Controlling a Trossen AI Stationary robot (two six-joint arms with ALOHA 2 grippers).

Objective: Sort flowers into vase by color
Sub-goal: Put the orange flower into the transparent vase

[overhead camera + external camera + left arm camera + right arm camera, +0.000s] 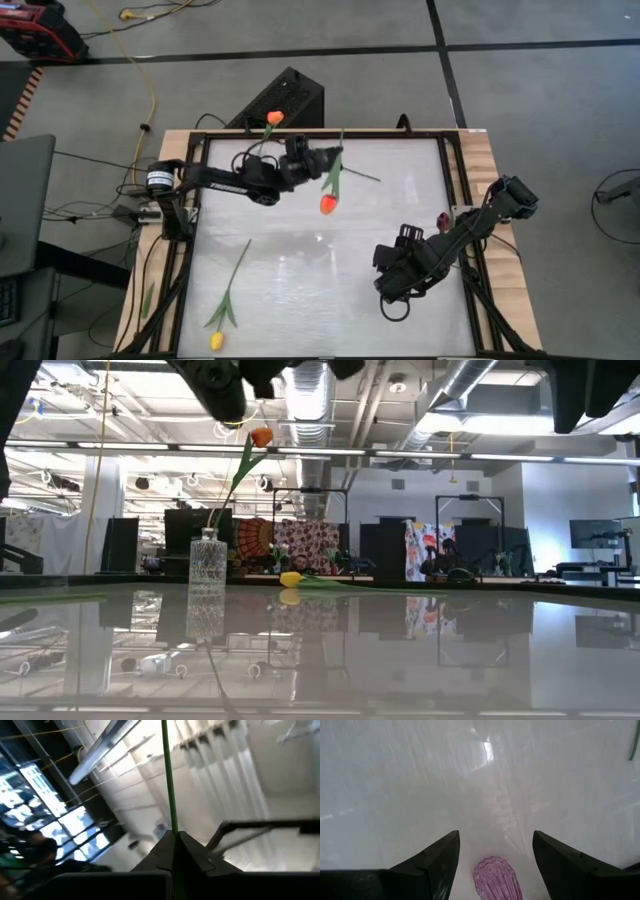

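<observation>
My left gripper (322,160) is raised over the far middle of the table and tipped upward, shut on a tulip with an orange-red head (328,204) and green leaves (335,176). A clear glass vase (207,565) at the far left holds an orange tulip (273,118) by its stem. A yellow tulip (215,340) lies flat near the front left corner. My right gripper (395,290) points down, open, over a purple ribbed glass vase (495,880). Its fingers stand on either side of the vase, above it. My left gripper pinches the tulip's thin green stem (171,822) between its two shut fingertips. The fingers slant upward and the stem runs crosswise to them, across their line. The whole flower is lifted clear of the table.
The small purple ribbed glass vase (443,219) shows at the table's right edge beside the right arm. A black box (285,98) stands behind the far edge. The middle of the glossy white tabletop (300,270) lies bare between the arms.
</observation>
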